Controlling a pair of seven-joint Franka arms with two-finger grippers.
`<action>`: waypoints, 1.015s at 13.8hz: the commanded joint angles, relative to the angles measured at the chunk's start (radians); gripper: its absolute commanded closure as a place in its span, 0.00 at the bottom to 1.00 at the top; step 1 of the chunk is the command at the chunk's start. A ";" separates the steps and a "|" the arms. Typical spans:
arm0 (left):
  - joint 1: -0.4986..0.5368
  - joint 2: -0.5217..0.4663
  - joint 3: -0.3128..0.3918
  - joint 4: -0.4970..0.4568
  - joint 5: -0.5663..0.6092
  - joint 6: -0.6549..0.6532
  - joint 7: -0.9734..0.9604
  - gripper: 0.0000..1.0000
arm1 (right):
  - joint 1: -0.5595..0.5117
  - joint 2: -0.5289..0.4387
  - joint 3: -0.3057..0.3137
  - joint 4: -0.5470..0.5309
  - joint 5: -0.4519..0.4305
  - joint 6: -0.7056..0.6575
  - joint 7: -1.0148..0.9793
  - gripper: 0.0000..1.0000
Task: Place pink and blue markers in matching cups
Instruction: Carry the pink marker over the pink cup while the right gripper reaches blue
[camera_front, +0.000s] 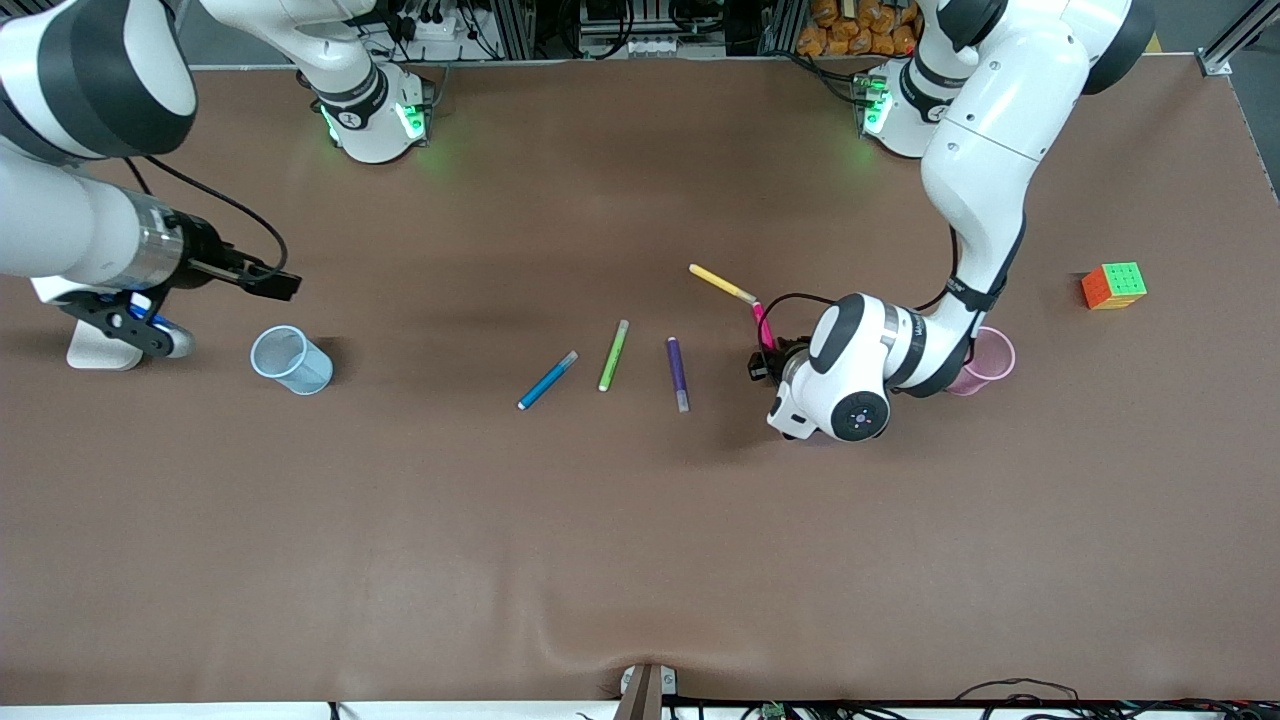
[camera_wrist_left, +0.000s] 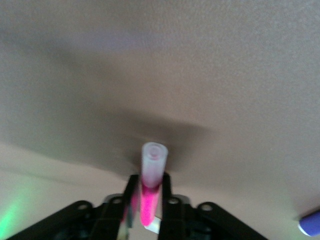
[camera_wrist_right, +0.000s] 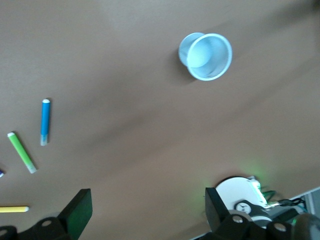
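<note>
right gripper (camera_front: 150, 325): we saw it moving over the table's right-arm end, fingers spread wide, nothing held.
blue cup (camera_front: 291, 360): upright near the right-arm end, just beside that gripper; empty in the right wrist view (camera_wrist_right: 206, 56).
blue marker (camera_front: 547, 380): flat mid-table, untouched; lime-green marker (camera_front: 613, 355) and purple marker (camera_front: 678, 373) lay beside it toward the left-arm end.
yellow marker (camera_front: 722, 284): lay farther from the front camera, its tip near the pink one.
pink marker (camera_front: 763, 325): between the closing fingers, low on the table; left wrist view showed its pale end (camera_wrist_left: 153, 165) poking out between the fingers.
left gripper (camera_front: 768, 362): closing on the pink marker.
pink cup (camera_front: 985, 360): upright toward the left-arm end, partly hidden by the left arm.
step: we judged grasp nearly done, pink marker not yet lifted.
next: lift, carry over pink cup, tip upright, release; cup is light, may topple.
</note>
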 joint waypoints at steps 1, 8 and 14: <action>0.031 -0.009 0.000 0.011 -0.030 -0.005 -0.031 1.00 | 0.012 -0.045 0.005 -0.110 0.031 0.112 0.067 0.00; 0.172 -0.241 0.000 0.022 -0.013 -0.137 -0.031 1.00 | 0.043 -0.036 0.149 -0.300 0.066 0.403 0.334 0.00; 0.215 -0.452 0.000 0.014 0.121 -0.218 0.033 1.00 | 0.052 -0.006 0.305 -0.403 0.075 0.641 0.613 0.00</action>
